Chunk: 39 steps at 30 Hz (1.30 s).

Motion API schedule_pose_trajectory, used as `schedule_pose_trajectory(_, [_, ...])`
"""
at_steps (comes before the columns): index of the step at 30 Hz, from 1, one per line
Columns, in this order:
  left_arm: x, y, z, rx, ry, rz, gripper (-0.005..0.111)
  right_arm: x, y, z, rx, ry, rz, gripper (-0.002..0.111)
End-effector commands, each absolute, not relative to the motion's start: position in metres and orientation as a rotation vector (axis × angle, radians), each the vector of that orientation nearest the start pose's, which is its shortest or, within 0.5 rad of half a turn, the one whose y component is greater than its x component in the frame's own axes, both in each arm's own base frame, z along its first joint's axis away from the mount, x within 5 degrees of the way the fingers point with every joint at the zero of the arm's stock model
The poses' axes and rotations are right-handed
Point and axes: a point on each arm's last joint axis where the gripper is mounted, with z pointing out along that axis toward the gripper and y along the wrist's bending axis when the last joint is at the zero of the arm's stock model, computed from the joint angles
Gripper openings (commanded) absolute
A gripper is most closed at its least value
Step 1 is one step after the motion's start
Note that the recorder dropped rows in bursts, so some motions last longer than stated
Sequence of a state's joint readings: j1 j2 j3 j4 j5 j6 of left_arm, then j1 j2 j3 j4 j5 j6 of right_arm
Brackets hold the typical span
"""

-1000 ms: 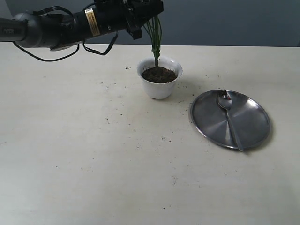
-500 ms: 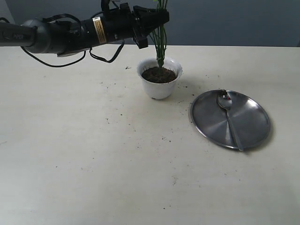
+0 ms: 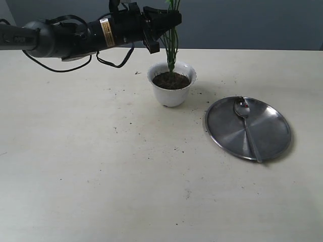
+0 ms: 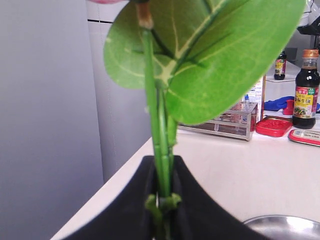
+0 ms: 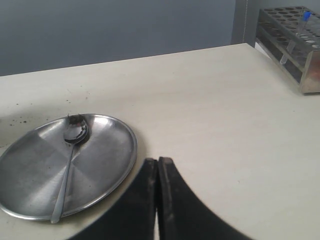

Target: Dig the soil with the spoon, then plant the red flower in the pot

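Overhead, the left claw (image 3: pixel 170 21) clenches the red flower (image 3: pixel 171 50) by its stems, their ends seemingly in the soil (image 3: pixel 170 80) of the pot (image 3: pixel 171 97); the right claw (image 5: pixel 158 187) is pinched closed, empty; the spoon (image 3: pixel 248 128) lies on the steel plate (image 3: pixel 275 133).

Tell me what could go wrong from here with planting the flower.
The left gripper pinches the red flower high on its stems, whose ends seem barely into the soil; released now, it may topple. Pressing down off-centre could tilt the pot and spill soil.
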<state>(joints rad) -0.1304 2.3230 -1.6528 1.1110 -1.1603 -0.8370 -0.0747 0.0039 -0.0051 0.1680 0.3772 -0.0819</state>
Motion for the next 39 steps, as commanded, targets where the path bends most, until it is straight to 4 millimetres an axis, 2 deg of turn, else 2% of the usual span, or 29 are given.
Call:
schedule_pose_trajectory(1, [0.48,-0.14,0.188,0.81,1.287,-0.891,0.0,0.053,0.001,0.181,0.095,1.839,0.048,-0.001])
schedule_pose_trajectory(10, [0.478,-0.141,0.184,0.824,1.308,-0.935,0.0,0.053,0.001,0.181,0.095,1.839,0.048,-0.001])
schedule_pose_trajectory(23, [0.478,-0.143,0.15,0.808,1.375,-1.027,0.0,0.053,0.001,0.181,0.095,1.84,0.049,-0.001])
schedule_pose_trajectory(39, [0.476,-0.139,0.139,0.869,1.455,-1.032,0.0,0.053,0.001,0.181,0.095,1.84,0.049,-0.001])
